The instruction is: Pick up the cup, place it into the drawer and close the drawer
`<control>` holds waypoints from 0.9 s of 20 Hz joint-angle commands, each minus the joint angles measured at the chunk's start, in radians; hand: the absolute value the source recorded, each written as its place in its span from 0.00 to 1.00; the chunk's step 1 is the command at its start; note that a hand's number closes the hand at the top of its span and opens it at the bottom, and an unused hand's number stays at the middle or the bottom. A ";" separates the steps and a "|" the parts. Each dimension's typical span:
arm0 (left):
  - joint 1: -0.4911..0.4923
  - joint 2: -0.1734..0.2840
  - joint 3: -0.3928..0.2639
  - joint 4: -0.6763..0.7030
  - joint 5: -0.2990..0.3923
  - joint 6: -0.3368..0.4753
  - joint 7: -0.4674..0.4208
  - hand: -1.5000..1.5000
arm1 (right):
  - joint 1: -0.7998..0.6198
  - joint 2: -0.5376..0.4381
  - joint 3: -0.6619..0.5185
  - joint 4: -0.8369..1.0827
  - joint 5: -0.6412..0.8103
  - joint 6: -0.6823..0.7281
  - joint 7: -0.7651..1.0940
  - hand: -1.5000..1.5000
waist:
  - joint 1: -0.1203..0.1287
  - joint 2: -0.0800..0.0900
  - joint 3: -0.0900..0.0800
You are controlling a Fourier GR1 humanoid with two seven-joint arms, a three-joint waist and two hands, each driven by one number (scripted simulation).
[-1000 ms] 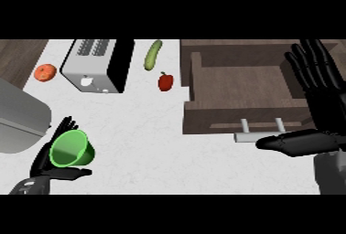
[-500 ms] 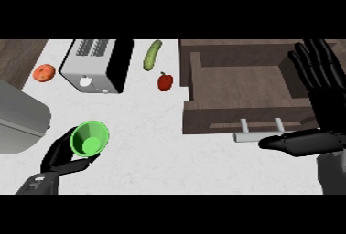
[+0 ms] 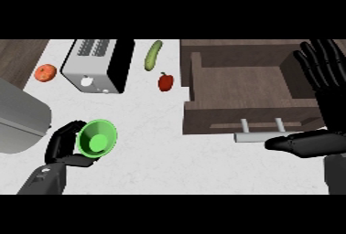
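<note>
I see my left hand (image 3: 62, 151) curled round the green cup (image 3: 97, 139), its mouth tipped toward me, while my right hand (image 3: 323, 91) rests spread beside the open drawer (image 3: 238, 87).

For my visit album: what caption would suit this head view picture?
Left hand holds a green cup mouth-up above the counter, while the open right hand rests by the open drawer.
</note>
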 commanded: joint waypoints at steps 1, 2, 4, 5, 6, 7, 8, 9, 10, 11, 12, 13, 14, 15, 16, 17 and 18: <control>-0.020 -0.067 0.044 -0.021 0.049 -0.005 -0.167 1.00 | 0.000 0.001 -0.003 0.048 0.006 0.016 -0.050 0.00 | 0.012 0.001 0.002; -0.030 -0.073 0.061 -0.026 0.067 0.018 -0.146 1.00 | -0.039 -0.024 -0.019 0.020 -0.017 0.006 0.037 0.00 | 0.012 -0.003 0.002; -0.062 -0.113 0.102 -0.006 0.095 0.106 -0.139 1.00 | 0.021 -0.001 -0.020 0.032 -0.020 0.022 -0.043 0.00 | 0.001 0.002 0.002; -0.049 -0.154 0.118 -0.038 0.109 0.181 -0.152 1.00 | 0.007 -0.024 -0.039 0.007 -0.043 0.025 0.004 0.00 | 0.006 -0.004 0.003; -0.100 -0.176 0.103 -0.031 0.104 0.146 -0.135 1.00 | 0.029 -0.006 -0.017 0.041 -0.018 0.034 -0.049 0.00 | 0.003 0.000 0.003; -0.113 -0.164 0.098 -0.040 0.106 0.095 -0.132 1.00 | 0.016 -0.020 -0.025 0.017 -0.019 0.030 -0.024 0.00 | 0.004 -0.002 0.003; -0.103 -0.146 0.079 -0.042 0.089 0.067 -0.140 1.00 | 0.015 -0.027 -0.031 0.030 -0.018 0.038 -0.036 0.00 | 0.009 -0.003 0.003; -0.142 -0.159 0.076 -0.077 0.099 0.077 -0.085 1.00 | -0.023 -0.006 -0.010 -0.011 -0.005 -0.015 0.042 0.00 | 0.014 -0.007 0.003; -0.194 -0.162 0.068 -0.104 0.098 0.096 -0.028 1.00 | 0.013 -0.004 -0.024 0.058 0.010 0.008 -0.049 0.00 | 0.017 -0.006 0.005; -0.173 -0.170 0.044 -0.116 0.077 0.115 -0.037 1.00 | 0.012 -0.014 -0.020 0.007 -0.006 0.015 -0.013 0.00 | 0.017 -0.008 0.005; -0.187 -0.181 0.024 -0.116 0.066 0.097 -0.019 1.00 | 0.003 -0.048 -0.066 0.041 -0.043 0.041 -0.013 0.00 | 0.015 -0.007 0.005; -0.216 -0.180 0.022 -0.137 0.071 0.094 0.005 1.00 | 0.026 -0.013 -0.024 0.026 -0.015 0.027 -0.025 0.00 | 0.017 -0.008 0.005; -0.196 -0.173 0.017 -0.219 0.090 0.082 0.065 1.00 | 0.040 0.022 0.024 -0.037 0.039 -0.025 0.017 0.00 | 0.031 -0.015 0.006; -0.174 -0.209 -0.007 -0.258 0.077 0.107 0.051 1.00 | 0.085 -0.011 -0.029 -0.061 -0.025 0.021 0.008 0.00 | 0.026 -0.016 0.006; -0.244 -0.204 -0.006 -0.272 0.084 0.130 0.132 1.00 | 0.054 0.010 0.010 -0.062 0.031 -0.020 0.026 0.00 | 0.027 -0.015 0.006; -0.274 -0.249 -0.021 -0.289 0.073 0.182 0.145 1.00 | 0.048 0.001 -0.020 0.032 0.028 0.007 -0.062 0.00 | 0.029 -0.012 0.006; -0.314 -0.226 -0.030 -0.308 0.075 0.156 0.199 1.00 | 0.027 0.002 -0.017 0.072 0.030 0.013 -0.082 0.00 | 0.033 -0.011 0.006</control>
